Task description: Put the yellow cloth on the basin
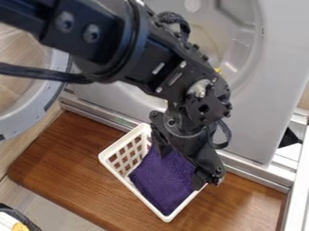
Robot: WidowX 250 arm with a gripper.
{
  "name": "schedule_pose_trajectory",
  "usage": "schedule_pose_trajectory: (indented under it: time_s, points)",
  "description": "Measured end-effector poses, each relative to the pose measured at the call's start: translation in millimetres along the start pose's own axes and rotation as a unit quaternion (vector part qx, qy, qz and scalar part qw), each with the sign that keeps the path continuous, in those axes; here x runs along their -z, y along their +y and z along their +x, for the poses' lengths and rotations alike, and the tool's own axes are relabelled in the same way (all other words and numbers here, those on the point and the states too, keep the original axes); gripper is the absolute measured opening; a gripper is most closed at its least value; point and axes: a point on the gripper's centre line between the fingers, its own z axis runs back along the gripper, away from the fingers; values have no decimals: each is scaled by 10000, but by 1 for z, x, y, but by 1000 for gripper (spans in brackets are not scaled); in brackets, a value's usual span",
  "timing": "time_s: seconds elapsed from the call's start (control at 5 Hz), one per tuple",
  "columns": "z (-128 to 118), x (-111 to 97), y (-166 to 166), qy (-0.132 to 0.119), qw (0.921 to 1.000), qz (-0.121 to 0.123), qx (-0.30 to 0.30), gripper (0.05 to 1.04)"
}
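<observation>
A purple cloth (163, 180), coarsely woven and rumpled, is held in a white lattice basket (166, 218) at lower centre. A yellow scrap (217, 70), too small to be identified, is seen beside the arm, above centre. The gripper (180, 168) is spread wide over the purple cloth, its grasp released; whether the cloth is touched cannot be told.

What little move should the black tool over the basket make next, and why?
I'd guess the tool should rise a little without closing. Its fingers stand apart over a purple cloth in the white basket, but the job names a yellow one. A bit of yellow peeks out beside the arm, too little to identify.
</observation>
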Motion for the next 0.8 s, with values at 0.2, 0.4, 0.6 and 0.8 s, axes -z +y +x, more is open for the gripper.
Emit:
schedule_pose_trajectory:
  time_s: [0.2,0.4,0.6,0.8]
  points:
    - [-3,3,-1,76,10000,-21,-3,1001]
    - [-4,5,15,126,9995,-31,-277,1001]
    - [-4,10,31,294,9988,-76,-374,1001]
    - [-4,22,43,423,9978,-100,-497,1001]
